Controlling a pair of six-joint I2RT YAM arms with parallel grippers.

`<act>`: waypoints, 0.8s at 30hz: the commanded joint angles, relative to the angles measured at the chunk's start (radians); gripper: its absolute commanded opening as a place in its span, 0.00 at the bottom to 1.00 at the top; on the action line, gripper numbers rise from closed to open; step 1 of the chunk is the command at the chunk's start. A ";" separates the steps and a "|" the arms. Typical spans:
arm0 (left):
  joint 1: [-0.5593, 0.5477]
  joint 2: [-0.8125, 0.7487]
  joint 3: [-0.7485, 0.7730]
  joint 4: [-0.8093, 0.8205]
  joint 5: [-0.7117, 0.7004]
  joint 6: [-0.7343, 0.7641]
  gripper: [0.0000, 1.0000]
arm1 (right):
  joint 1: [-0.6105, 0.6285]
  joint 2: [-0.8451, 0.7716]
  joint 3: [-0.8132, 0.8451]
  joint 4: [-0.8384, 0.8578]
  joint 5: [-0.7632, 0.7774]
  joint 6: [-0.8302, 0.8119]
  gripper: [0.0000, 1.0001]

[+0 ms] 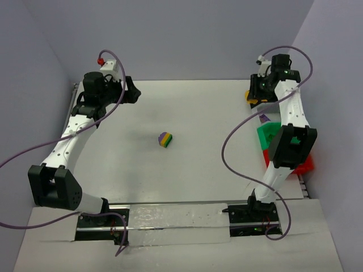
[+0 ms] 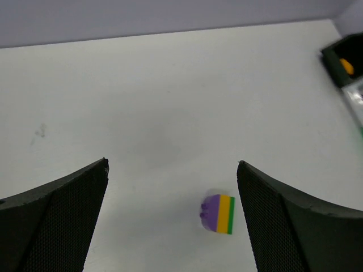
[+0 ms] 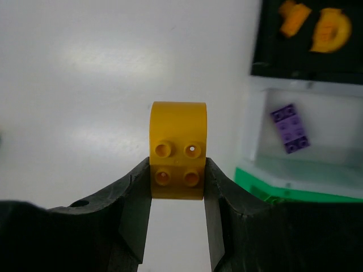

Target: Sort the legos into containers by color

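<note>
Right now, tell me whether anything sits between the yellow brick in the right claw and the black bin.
Nothing visible does. The right claw holds the yellow brick over bare table; the black bin lies open just ahead, the white bin beside that.

Orange-yellow plastic bricks: three, namely one arched studded brick, one small chunky piece and one ring-shaped piece.
Purple flat studded brick: one.
Stacked purple-yellow-green block: one.
Rectangular open plastic bins: four, namely one black bin, one white bin, one green bin and one red bin.
</note>
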 commanded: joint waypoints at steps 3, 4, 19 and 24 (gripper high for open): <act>0.020 0.011 0.045 -0.018 -0.290 -0.048 0.99 | -0.066 0.160 0.194 0.163 0.146 0.153 0.00; 0.026 0.011 0.036 -0.015 -0.286 -0.050 0.99 | -0.064 0.216 0.250 0.174 0.164 0.163 0.00; 0.057 0.002 -0.004 -0.064 -0.141 -0.063 0.99 | -0.081 0.497 0.416 0.429 0.523 0.405 0.00; 0.062 0.012 -0.015 -0.067 -0.093 -0.048 0.99 | -0.090 0.538 0.424 0.451 0.574 0.425 0.00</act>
